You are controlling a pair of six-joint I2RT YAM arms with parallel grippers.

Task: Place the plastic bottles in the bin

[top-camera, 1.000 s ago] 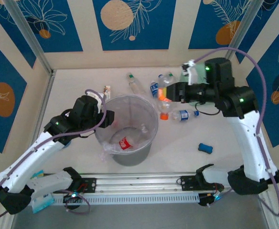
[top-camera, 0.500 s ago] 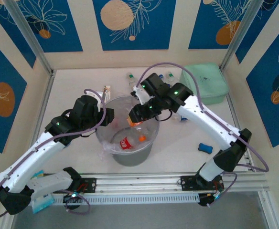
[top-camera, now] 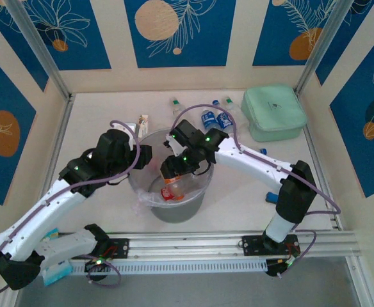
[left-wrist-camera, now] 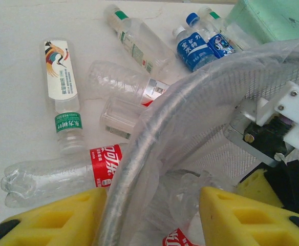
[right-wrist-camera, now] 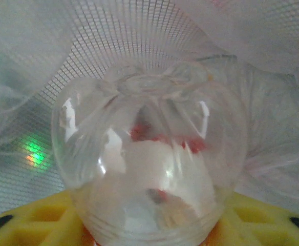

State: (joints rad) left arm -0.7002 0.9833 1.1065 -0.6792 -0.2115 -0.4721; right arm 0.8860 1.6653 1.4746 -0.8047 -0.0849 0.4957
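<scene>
My right gripper (top-camera: 174,174) is down inside the bin (top-camera: 177,210), clamped on a clear bottle (right-wrist-camera: 149,164) whose base faces the wrist camera, with the mesh wall and the crinkly bag (left-wrist-camera: 190,118) close around it. The worry is the liner. If I let go here and pull straight up, I judge the yellow fingers could catch a fold of plastic and drag the bag, or the whole light bin, up with them. Opening too little could also leave the bottle wedged between the pads instead of dropping beside the red-labelled one (top-camera: 168,192) at the bottom. My left gripper (top-camera: 141,157) sits about half open astride the near-left rim, with wire and liner running between its fingers but not pinched (as far as the left wrist view lets me tell), so it would not hold the bin down if that happens. The two arms are also close over the rim. More bottles (top-camera: 207,118) wait on the table (top-camera: 238,192) behind the bin.
</scene>
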